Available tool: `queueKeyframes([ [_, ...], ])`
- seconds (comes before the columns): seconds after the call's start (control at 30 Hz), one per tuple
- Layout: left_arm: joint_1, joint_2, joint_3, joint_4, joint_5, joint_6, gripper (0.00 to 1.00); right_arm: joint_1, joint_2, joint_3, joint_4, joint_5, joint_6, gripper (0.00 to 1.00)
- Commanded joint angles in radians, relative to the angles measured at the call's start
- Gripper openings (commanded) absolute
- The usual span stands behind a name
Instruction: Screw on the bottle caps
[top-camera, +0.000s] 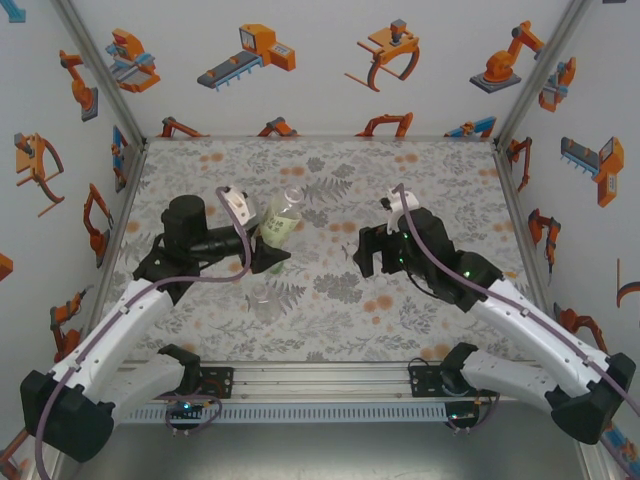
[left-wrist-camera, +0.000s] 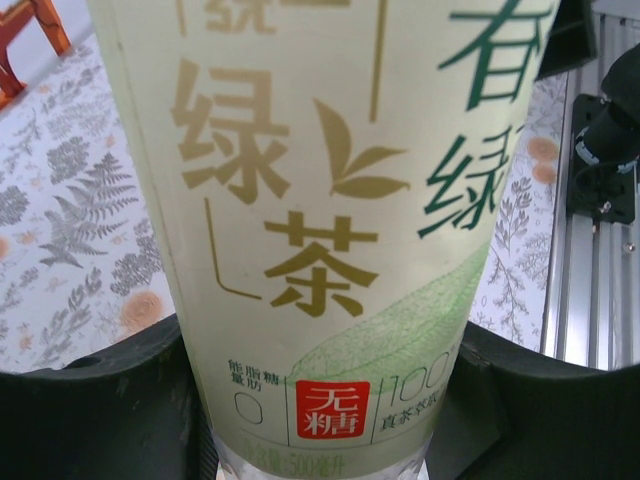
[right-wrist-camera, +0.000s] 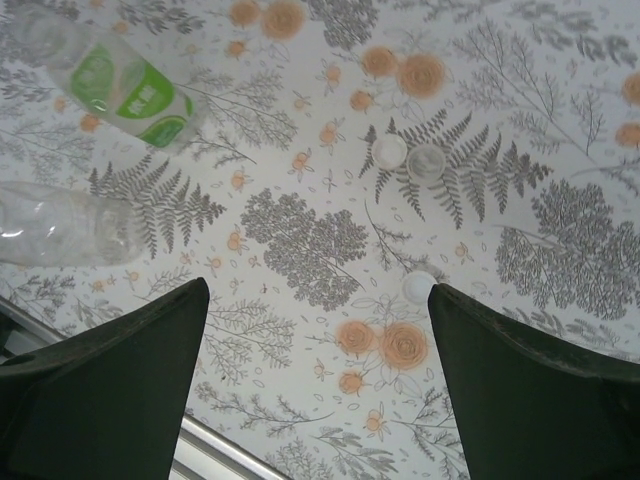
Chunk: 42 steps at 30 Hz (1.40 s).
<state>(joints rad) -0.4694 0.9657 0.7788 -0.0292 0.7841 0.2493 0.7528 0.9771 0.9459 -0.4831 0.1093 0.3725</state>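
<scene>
Floral bench (top-camera: 450, 190) carries three loose caps (right-wrist-camera: 390, 150) under our spread right fingers (right-wrist-camera: 110, 390), while our left fingers (left-wrist-camera: 100, 410) pinch the tea bottle (left-wrist-camera: 320, 200) near its base. No cap seems screwed on yet, so the whole job remains.

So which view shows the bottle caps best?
The right wrist view: three bottle caps lie close and sharp on the table. From the top external view they are too small to tell; the left wrist faces a bottle.
</scene>
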Motion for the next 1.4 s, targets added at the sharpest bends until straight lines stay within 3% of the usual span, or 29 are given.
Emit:
queueKeyframes([
  [0.0,0.007,-0.032,-0.018,0.061,0.009,0.026,0.0,-0.067,0.04,-0.024,-0.02,-0.092,0.102,0.79],
  [0.13,0.006,-0.042,-0.038,0.092,-0.011,0.003,0.0,-0.136,0.1,-0.045,-0.038,-0.156,0.171,0.73],
  [0.63,0.022,0.001,-0.02,0.111,-0.013,-0.028,0.0,-0.176,0.285,0.0,-0.198,-0.056,0.23,0.69],
  [1.03,0.038,0.02,-0.006,0.123,0.028,-0.054,0.0,-0.179,0.388,0.014,-0.192,-0.028,0.223,0.53],
  [1.37,0.04,0.015,0.002,0.095,0.022,-0.04,0.0,-0.195,0.51,0.079,-0.153,-0.027,0.186,0.51],
])
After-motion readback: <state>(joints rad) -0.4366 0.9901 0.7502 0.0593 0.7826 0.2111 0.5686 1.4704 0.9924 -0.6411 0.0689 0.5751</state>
